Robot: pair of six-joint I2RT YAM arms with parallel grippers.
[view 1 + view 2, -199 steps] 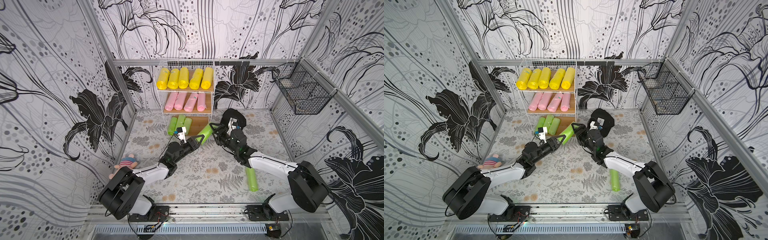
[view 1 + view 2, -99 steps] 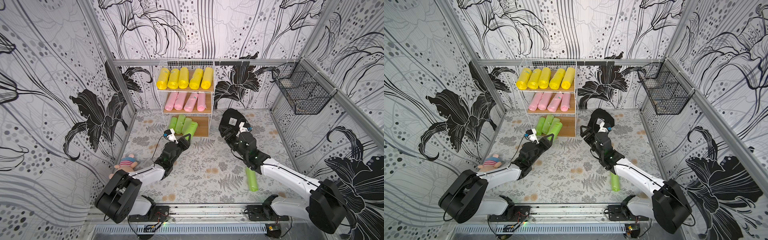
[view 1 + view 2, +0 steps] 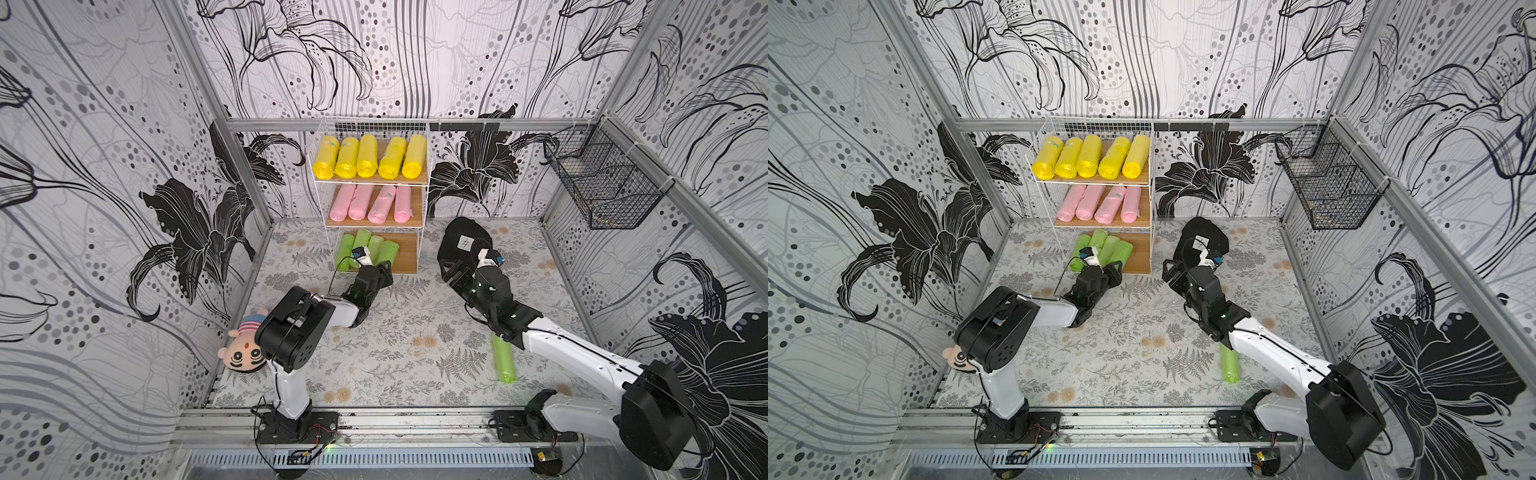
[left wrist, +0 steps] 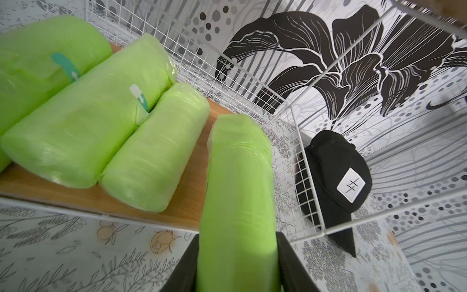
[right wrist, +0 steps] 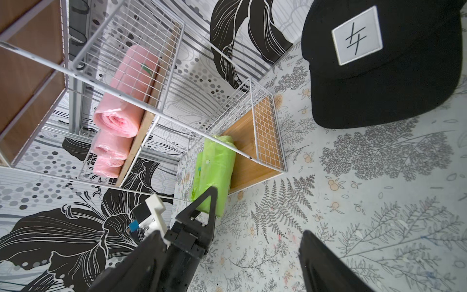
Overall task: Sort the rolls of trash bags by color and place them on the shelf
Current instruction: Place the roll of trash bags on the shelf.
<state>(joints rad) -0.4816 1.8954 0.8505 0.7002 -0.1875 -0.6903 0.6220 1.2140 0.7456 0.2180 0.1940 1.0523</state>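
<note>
The shelf (image 3: 408,254) stands at the back wall with several yellow rolls (image 3: 368,158) on its top board, several pink rolls (image 3: 370,203) on the middle board and green rolls (image 3: 361,249) on the bottom board. My left gripper (image 4: 237,242) is shut on a green roll (image 4: 237,189), whose far end lies over the bottom board beside three green rolls (image 4: 156,149). My right gripper (image 5: 228,232) stands open and empty above the floor, right of the shelf. Another green roll (image 3: 503,359) lies on the floor, partly under my right arm.
A black cap (image 3: 463,241) lies on the floor right of the shelf, just behind my right gripper. A doll (image 3: 245,349) lies at the left edge, behind my left arm. A black wire basket (image 3: 602,187) hangs on the right wall.
A second ago both grippers met at the green roll in front of the shelf. The right gripper has let go and drawn back toward the cap. The left has carried the roll to the bottom board.
</note>
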